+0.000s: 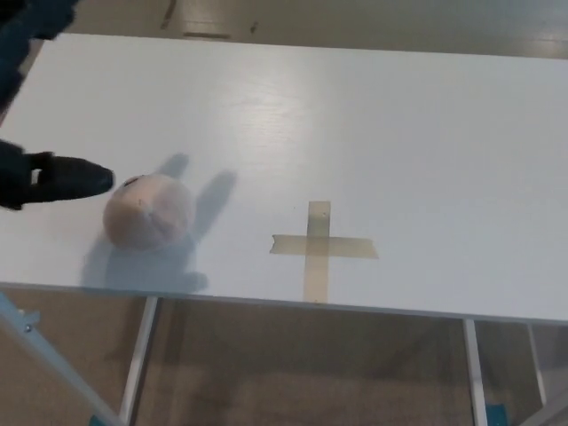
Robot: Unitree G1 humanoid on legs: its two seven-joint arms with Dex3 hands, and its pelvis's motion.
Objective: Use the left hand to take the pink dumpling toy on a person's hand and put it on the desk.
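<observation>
The pink dumpling toy (148, 212) sat on the white desk (373, 133) near its front-left edge, left of a tape cross (318, 246). The left hand (40, 169) hovered just beside it at the picture's left edge, fingers spread, holding nothing. Beyond the desk lay a tan floor (355, 22).

One head view looks steeply down onto the desk (355, 115) from above.
</observation>
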